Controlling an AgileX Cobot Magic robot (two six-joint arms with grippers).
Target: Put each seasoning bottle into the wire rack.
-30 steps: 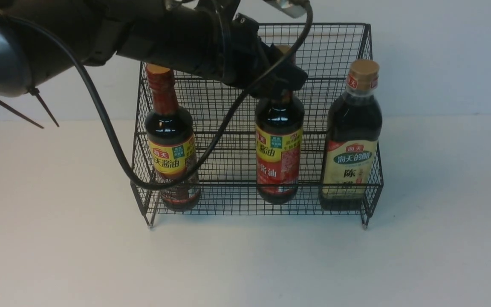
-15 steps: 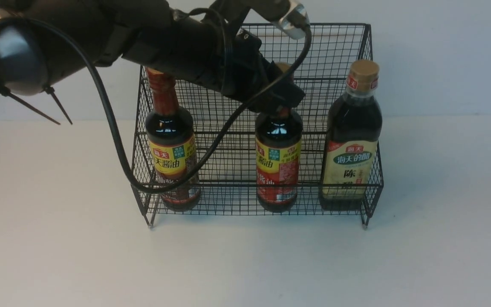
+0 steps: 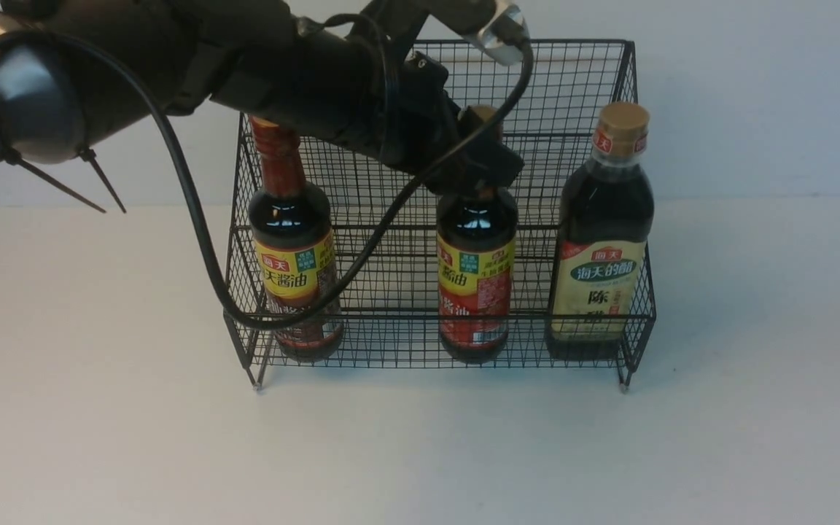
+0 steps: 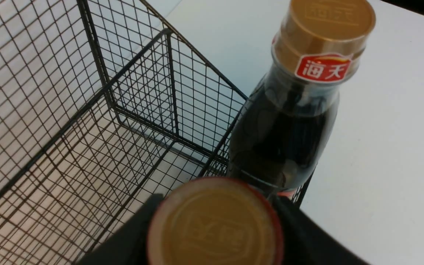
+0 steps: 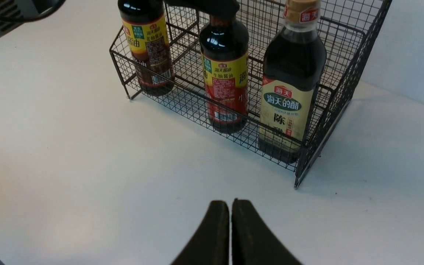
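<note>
- Front view: the left pincer (image 3: 482,157) sits at the neck of the middle slim bottle (image 3: 476,284), just under its tan cap. That bottle stands upright on the lower tier of the wire rack (image 3: 558,80), straight below the pincer.
- The other slim bottle (image 3: 294,255) stands on the same tier, off to the pincer's left. The broad bottle (image 3: 604,240) stands at the rack's right end, to the pincer's right. Both are clear of the pincer, and the rack rests on the table (image 3: 420,452).
- Left wrist view: the cap of the middle slim bottle (image 4: 215,228) lies between the two dark fingers (image 4: 300,235) of the left pincer (image 4: 217,200). The fingers flank it closely. I cannot tell whether they press on it or stand just off it.
- The broad bottle (image 4: 282,136) rises just beyond the pincer, with the wire rack (image 4: 87,110) mesh beside it.
- Right wrist view: the right pincer (image 5: 230,206) has its fingers pressed together with nothing between them. It hangs over bare table (image 5: 87,165).
- The wire rack (image 5: 344,73) with all three bottles is well ahead of this pincer.
</note>
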